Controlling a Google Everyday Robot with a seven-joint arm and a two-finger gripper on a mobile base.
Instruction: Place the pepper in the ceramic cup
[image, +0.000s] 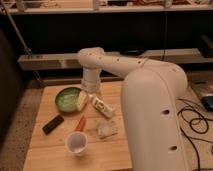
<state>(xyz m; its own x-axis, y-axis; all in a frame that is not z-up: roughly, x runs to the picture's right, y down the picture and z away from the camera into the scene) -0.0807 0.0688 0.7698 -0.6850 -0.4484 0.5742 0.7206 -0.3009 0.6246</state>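
Observation:
The orange-red pepper (80, 123) lies on the wooden table (45, 155), just behind the white ceramic cup (77, 143). The cup stands near the table's front edge with its opening tilted toward the camera, and it looks empty. My gripper (92, 93) hangs from the white wrist over the far side of the table, next to the green bowl. It is well behind the pepper and the cup and touches neither.
A green bowl (66, 98) sits at the back left with a pale yellow wedge (82, 100) on its right rim. A white packet (101, 107), a clear crumpled wrapper (106, 130) and a black bar (53, 124) lie around the pepper. My bulky white arm (150, 115) covers the table's right side.

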